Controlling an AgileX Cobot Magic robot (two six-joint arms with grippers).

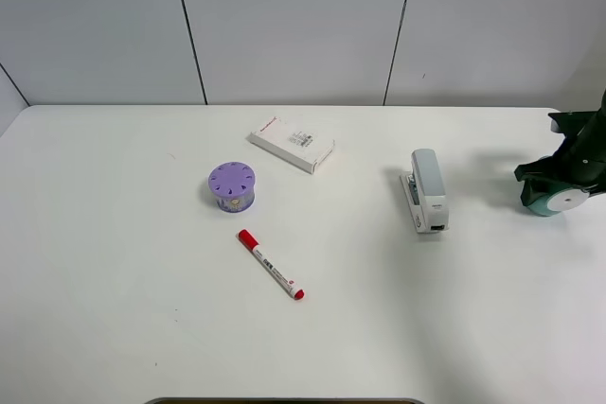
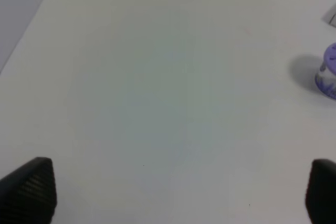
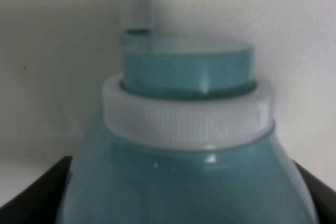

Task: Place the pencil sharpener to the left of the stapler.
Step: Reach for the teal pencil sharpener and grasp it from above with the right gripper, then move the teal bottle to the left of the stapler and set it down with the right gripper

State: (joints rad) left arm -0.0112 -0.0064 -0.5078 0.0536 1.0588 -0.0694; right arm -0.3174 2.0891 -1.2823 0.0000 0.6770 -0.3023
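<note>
The mint-teal pencil sharpener (image 1: 557, 200) with its white round face is at the table's far right edge, well right of the stapler. My right gripper (image 1: 561, 183) is closed around it. In the right wrist view the sharpener (image 3: 184, 129) fills the picture, and dark fingers (image 3: 31, 195) press against both its sides. The grey and white stapler (image 1: 428, 190) lies right of centre, lengthwise towards the front. My left gripper (image 2: 178, 195) is open over bare table, its fingertips (image 2: 31, 187) far apart. It is out of the exterior high view.
A purple holed cylinder (image 1: 232, 185) stands left of centre and also shows in the left wrist view (image 2: 328, 77). A flat white box (image 1: 292, 143) lies behind it and a red marker (image 1: 271, 265) in front. The white table (image 1: 114, 262) spans the view.
</note>
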